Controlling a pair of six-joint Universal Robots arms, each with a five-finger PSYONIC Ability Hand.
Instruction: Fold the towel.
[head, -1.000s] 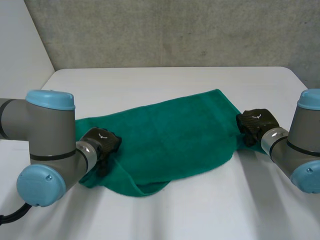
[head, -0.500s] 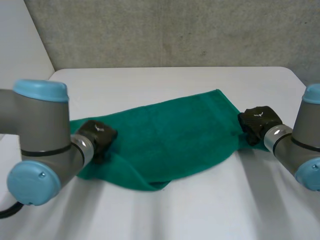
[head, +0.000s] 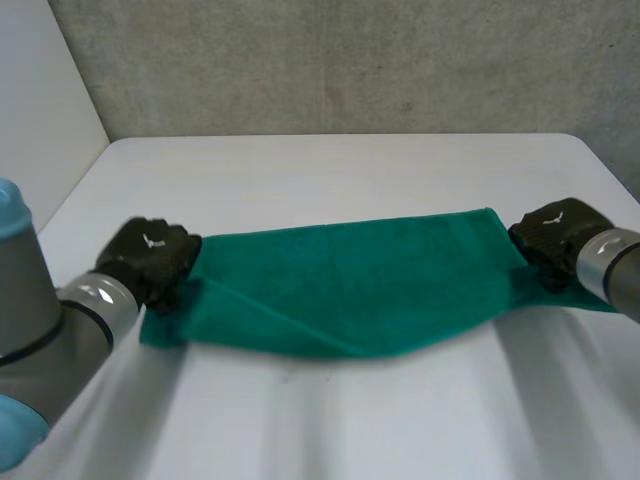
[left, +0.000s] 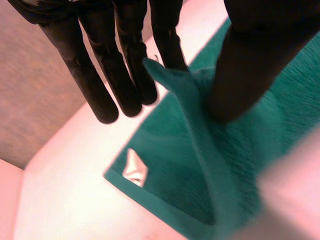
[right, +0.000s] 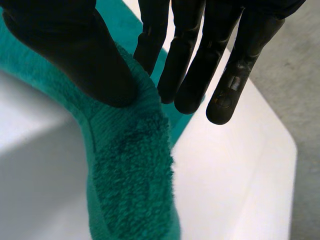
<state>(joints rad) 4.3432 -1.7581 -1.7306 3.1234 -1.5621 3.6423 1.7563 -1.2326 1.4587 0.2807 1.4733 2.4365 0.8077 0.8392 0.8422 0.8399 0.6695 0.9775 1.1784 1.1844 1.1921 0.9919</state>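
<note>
A green towel (head: 340, 290) hangs stretched in a long band between my two hands, its lower fold sagging onto the white table (head: 330, 170). My left hand (head: 150, 262) holds the towel's left end; in the left wrist view a pinch of the towel (left: 200, 130) sits between the thumb and the straight fingers (left: 100, 75), with a white label (left: 135, 168) on the layer below. My right hand (head: 555, 235) holds the right end, where the thumb (right: 75, 55) presses the towel (right: 130, 165) against the fingers.
A grey concrete wall (head: 350, 60) runs behind the table. The table's right corner (head: 585, 145) lies just behind my right hand. A pale side wall (head: 40, 120) stands at the left.
Both hands have moved outward, the left to the left and the right to the right. The towel has been drawn from a loose diagonal spread into a taut straight band.
</note>
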